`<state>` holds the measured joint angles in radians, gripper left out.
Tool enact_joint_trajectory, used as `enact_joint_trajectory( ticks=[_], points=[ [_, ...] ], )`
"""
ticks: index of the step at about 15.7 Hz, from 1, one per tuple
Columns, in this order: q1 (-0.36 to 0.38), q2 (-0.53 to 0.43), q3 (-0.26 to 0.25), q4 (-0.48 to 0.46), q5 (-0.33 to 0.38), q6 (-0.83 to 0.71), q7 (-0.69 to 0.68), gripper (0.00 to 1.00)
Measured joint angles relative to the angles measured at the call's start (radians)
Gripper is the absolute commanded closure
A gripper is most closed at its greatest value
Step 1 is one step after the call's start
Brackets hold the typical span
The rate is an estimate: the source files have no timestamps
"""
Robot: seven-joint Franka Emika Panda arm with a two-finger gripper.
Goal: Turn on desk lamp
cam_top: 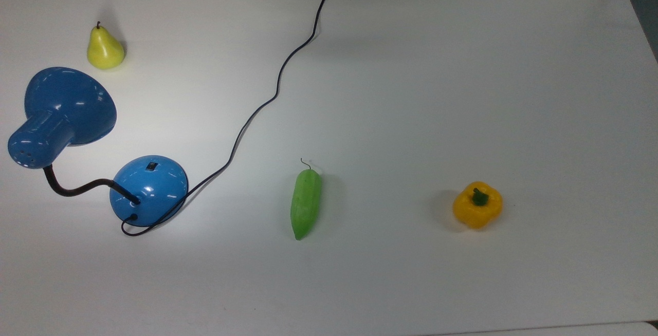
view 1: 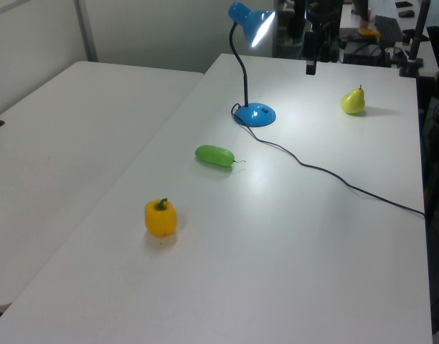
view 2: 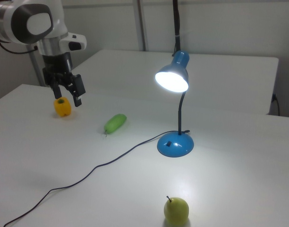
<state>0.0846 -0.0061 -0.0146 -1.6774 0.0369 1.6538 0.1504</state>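
In the top view the desk lamp [cam_top: 77, 141] stands toward the top view's left edge of the white table [cam_top: 437, 94], its flared shade over the tabletop, the bent black neck leading down to the domed base [cam_top: 149, 189], and the small black switch [cam_top: 150, 166] sitting on the side of the dome that faces the pear [cam_top: 104, 48]; the cord [cam_top: 257, 115] snakes away from the base to the far edge, and a green cucumber [cam_top: 306, 203] and a yellow pepper [cam_top: 477, 205] lie well apart from it. The glossy metal looks slippery and rigid, the base likely weighted enough to stay put, so I judge there is no need to grasp anything: a fingertip press straight down on the switch is the point of contact, and a sideways shove could skid the base. The left view adds the lamp's height: the neck rises upright from the base [view 1: 255, 114] and the shade's opening [view 1: 263, 27] glows, throwing a bright patch on the table, so the lamp reads as lit already. The right view shows the bulb side head-on, brightly lit [view 2: 172, 80], and the switch [view 2: 168, 143] facing the camera; it also shows the gripper [view 2: 66, 90] raised above the table, well apart from the lamp, over the far edge, fingers spread and holding nothing.
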Motion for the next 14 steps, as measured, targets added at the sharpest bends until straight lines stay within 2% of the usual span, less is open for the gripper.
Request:
enact_joint_trajectory(
  ticks=[4, 9, 14],
  points=[
    [-0.014, 0.0, 0.034, 0.001, 0.003, 0.016, -0.047, 0.0],
    [-0.029, 0.001, 0.031, 0.0, 0.003, 0.123, -0.206, 0.0],
    [-0.031, 0.001, 0.024, 0.0, 0.002, 0.135, -0.241, 0.0]
  ],
)
